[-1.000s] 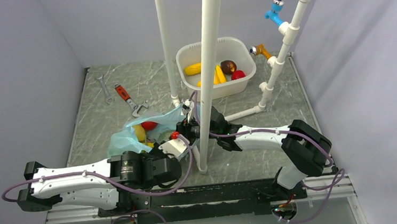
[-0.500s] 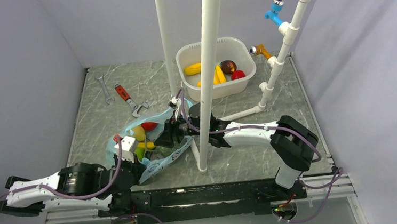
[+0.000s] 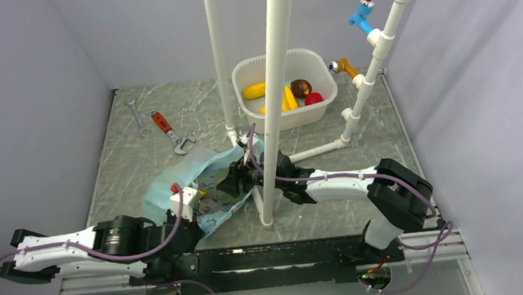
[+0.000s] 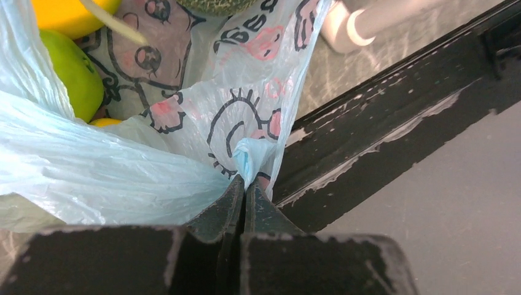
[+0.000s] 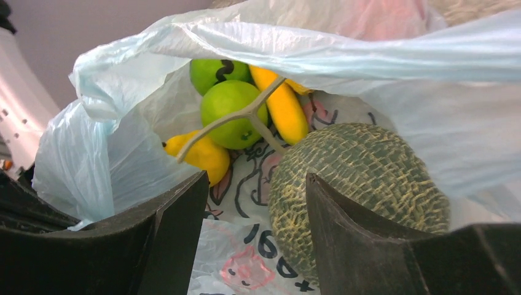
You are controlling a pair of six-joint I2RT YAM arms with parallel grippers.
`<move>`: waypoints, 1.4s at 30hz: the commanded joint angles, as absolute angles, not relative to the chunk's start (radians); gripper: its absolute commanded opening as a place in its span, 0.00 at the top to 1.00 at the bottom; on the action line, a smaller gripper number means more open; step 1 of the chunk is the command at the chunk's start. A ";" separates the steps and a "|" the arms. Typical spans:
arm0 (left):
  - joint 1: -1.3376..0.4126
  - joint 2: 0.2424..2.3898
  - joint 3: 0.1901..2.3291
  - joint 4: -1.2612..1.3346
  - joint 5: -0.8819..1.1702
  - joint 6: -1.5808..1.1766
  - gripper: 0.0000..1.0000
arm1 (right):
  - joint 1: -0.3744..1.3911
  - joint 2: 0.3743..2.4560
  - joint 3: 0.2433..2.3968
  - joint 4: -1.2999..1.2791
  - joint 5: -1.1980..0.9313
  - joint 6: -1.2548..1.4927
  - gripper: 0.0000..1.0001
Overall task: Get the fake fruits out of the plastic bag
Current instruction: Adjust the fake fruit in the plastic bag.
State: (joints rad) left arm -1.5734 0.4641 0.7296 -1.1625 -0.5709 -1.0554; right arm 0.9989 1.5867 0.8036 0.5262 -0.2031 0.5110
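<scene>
film of the bag [image 4: 110,178] looks thin, slippery and easily torn; the left gripper [image 4: 246,192] is clamped on a fold at its edge. right gripper [image 5: 258,184] gapes at the bag's mouth, where the netted melon [image 5: 362,166] lies: probably light, rigid, best grasped across its middle.

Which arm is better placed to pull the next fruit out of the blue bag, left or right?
Right. The right arm has jaws open at the mouth of the light blue printed plastic bag, facing the netted green melon. The left arm has jaws shut on the bag's edge.
</scene>
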 commanded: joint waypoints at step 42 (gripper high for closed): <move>-1.580 0.510 0.825 -1.399 -0.606 -1.237 1.00 | 1.005 1.313 0.663 0.323 -0.149 0.467 0.22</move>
